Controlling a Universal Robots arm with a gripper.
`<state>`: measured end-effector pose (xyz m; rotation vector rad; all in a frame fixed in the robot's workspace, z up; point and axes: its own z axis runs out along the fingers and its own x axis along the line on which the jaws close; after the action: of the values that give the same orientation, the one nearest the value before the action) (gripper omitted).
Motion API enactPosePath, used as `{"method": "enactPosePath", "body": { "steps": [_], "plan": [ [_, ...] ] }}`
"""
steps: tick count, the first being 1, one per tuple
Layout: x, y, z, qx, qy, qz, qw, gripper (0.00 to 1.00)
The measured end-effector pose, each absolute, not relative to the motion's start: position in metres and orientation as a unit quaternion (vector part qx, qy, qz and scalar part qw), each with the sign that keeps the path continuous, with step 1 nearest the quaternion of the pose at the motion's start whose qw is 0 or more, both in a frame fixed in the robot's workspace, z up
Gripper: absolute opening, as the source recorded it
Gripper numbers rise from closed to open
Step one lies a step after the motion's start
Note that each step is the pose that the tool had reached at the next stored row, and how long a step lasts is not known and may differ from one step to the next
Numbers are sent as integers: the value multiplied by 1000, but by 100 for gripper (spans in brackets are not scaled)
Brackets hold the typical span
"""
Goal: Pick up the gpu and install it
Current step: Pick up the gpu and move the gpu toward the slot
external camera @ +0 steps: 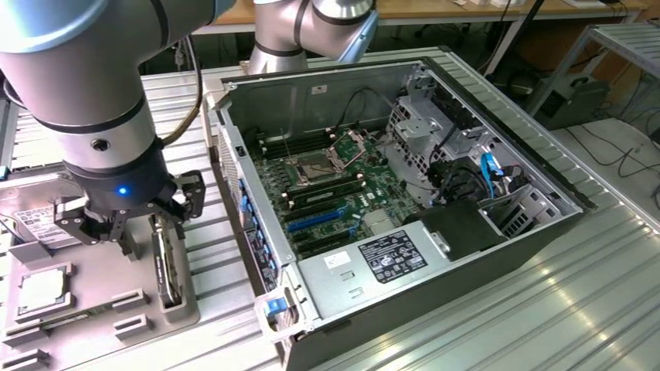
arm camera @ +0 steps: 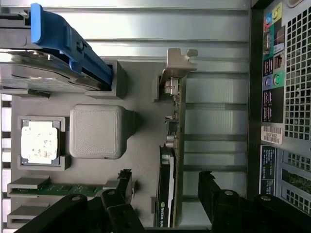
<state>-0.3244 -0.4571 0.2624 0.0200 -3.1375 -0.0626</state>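
The gpu [arm camera: 171,145] stands on edge in a slot of the grey holder tray [arm camera: 141,82], its silver end bracket [arm camera: 177,63] at one end and the black fan face turned toward the tray's middle. In the exterior view the gpu [external camera: 166,267] is a thin dark card at the tray's edge nearest the computer. My gripper [arm camera: 165,196] is open just above it, one black finger [arm camera: 121,191] on each side of the card's middle, touching nothing. Seen from outside, my gripper [external camera: 139,222] hangs over the tray.
The tray also holds a hard drive with a blue caddy [arm camera: 53,58], a square CPU chip [arm camera: 40,141], a memory stick [arm camera: 53,188] and a grey block [arm camera: 97,131]. The open computer case [external camera: 413,100] lies at the exterior view's right of the tray, motherboard [external camera: 330,193] exposed.
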Motion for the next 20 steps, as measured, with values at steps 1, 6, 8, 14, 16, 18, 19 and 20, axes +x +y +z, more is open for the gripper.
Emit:
{"method": "enactPosePath", "body": {
  "steps": [1, 6, 8, 14, 16, 18, 19, 20],
  "plan": [
    [-324, -459, 261, 6, -1000, -20, 2, 66],
    [-324, -460, 251, 0, -1000, -20, 1, 66],
    [-324, -460, 247, -4, -1000, -20, 1, 66],
    [-324, -460, 236, -14, -1000, -20, 1, 66],
    [-324, -460, 232, -16, -1000, -20, 1, 66],
    [-324, -460, 231, -18, -1000, -20, 1, 66],
    [-324, -460, 231, -18, -1000, -20, 1, 66],
    [-324, -460, 231, -18, -1000, -20, 1, 66]
  ]
}}
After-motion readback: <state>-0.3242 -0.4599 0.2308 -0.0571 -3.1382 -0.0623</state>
